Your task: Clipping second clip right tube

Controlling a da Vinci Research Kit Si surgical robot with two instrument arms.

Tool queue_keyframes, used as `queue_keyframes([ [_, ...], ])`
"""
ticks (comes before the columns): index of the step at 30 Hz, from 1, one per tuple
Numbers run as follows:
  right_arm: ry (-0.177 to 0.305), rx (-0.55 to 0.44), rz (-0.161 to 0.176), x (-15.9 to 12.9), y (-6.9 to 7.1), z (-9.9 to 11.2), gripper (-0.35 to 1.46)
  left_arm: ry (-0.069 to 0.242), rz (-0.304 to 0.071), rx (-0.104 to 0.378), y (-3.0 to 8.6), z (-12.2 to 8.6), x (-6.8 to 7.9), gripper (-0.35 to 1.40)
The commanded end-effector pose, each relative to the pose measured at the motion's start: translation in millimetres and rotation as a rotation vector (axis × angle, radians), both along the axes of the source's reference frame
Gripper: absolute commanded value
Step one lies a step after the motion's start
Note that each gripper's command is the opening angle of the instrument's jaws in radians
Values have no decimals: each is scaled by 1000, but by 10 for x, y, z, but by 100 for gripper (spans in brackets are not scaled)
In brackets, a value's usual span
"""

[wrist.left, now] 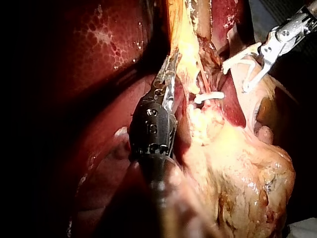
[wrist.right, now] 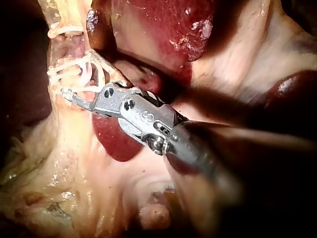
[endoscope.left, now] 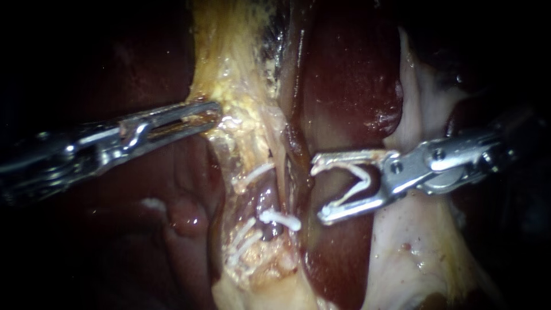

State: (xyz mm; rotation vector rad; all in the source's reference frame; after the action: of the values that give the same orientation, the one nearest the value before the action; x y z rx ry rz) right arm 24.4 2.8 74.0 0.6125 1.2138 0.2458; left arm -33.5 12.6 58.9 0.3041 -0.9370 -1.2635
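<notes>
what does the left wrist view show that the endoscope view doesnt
Left wrist view only: a lit liver surface with pale mottling beside the left instrument, and the bulk of a pale yellow lump by its shaft.
Endoscope view only: more clips on the tissue near the placed clip.
Both: the left instrument gripping yellow tissue, the right instrument carrying an open clip, and the placed clip across a tube.
</notes>
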Motion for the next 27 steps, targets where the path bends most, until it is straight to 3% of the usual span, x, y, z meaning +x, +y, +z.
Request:
queue_keyframes([
  [1, -12, 11, -7, 4, -3, 5, 59, -3, -6, -3, 0, -3, 2, -35],
  [6, -45, 44, 0, 22, -12, 32, 59, -12, -22, -7, -2, -30, 11, -35],
  [12, -88, 90, 8, 40, -13, 52, 58, -16, -39, -11, -9, -53, 8, -35],
  [19, -126, 128, 23, 46, -10, 58, 56, -13, -42, -17, -12, -60, 5, -35],
  [27, -124, 172, 34, 59, -9, 59, 55, -13, -42, -17, -13, -60, 5, -35],
])
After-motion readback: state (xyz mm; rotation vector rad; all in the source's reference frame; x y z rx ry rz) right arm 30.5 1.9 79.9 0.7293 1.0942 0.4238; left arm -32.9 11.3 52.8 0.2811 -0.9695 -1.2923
